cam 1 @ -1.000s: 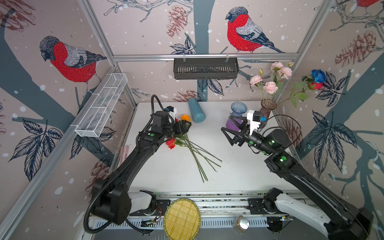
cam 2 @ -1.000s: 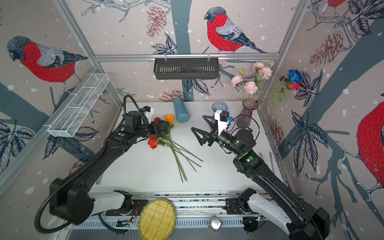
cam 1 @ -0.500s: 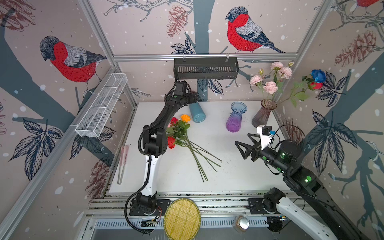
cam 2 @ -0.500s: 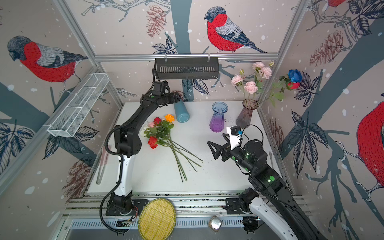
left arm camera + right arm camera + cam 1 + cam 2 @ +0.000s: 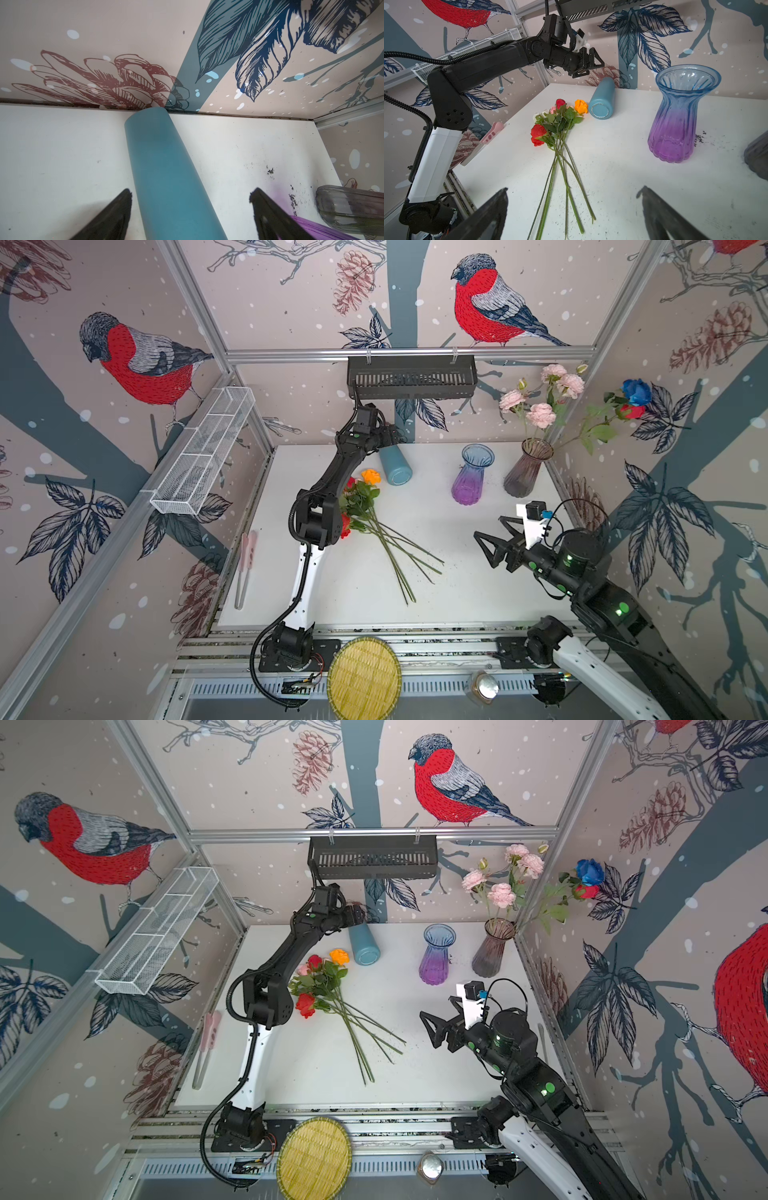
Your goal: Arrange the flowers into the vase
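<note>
Flowers lie in a loose bunch on the counter, centre-left in both top views. Heads point upper left, stems fan toward lower right. Nothing grips them, so this bunch hasn't been started.

Target looks like the blue-purple vase: upright, empty, upper right of centre, well apart from the bunch. Dark vase just to its right already holds pink blooms.

Left pincer: jaws wide, holding nothing. It's up by the back wall, over the teal bottle, which lies on its side just right of the orange head. Its wrist view puts the bottle between the jaws; can't tell any contact. Odd spot for this task. My guess: either keeping clear of the bunch or lining up to shift the bottle.

Right pincer: jaws fully apart, empty, hovering right of centre, facing the stem ends. That fits: the stems are thin, flat on the counter and crossing. The bare lower ends are the easy pick and go into the vase mouth first.
</note>
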Controlling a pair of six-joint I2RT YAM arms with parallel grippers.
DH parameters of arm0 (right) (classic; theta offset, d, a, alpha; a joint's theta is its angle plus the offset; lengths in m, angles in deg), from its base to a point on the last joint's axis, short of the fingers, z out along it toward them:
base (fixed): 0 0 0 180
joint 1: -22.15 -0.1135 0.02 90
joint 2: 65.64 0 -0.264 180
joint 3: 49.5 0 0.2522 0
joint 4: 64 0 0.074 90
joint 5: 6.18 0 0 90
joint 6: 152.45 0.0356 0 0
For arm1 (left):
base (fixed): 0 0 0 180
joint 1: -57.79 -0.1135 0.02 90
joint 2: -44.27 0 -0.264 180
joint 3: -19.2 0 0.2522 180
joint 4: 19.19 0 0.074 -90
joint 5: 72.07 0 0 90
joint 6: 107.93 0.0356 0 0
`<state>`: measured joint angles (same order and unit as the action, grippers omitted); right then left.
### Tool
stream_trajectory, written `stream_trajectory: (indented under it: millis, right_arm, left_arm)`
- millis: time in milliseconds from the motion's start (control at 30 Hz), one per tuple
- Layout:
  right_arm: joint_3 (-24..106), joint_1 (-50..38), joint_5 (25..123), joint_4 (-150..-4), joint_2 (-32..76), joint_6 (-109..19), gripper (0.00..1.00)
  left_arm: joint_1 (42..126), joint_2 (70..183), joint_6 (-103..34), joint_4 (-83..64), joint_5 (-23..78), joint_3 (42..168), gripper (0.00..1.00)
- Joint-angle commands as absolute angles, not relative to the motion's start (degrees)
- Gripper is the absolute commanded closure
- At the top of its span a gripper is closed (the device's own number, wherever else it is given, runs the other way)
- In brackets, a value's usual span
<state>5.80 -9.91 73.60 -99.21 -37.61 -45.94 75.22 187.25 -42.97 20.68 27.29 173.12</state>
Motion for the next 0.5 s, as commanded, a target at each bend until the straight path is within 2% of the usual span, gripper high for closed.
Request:
stream_trajectory:
  millis: [0,467]
  right_arm:
    - [6.16,-9.84,74.23,-99.2,-37.69,-46.09,0.01]
    - [6.22,-9.9,73.97,-99.12,-38.5,-44.64,0.01]
  left_arm:
    - [75.23,188.79,-43.63,21.3,27.26,173.14,0.1]
    - [78.74,192.76,-36.92,27.52,19.89,173.07,0.1]
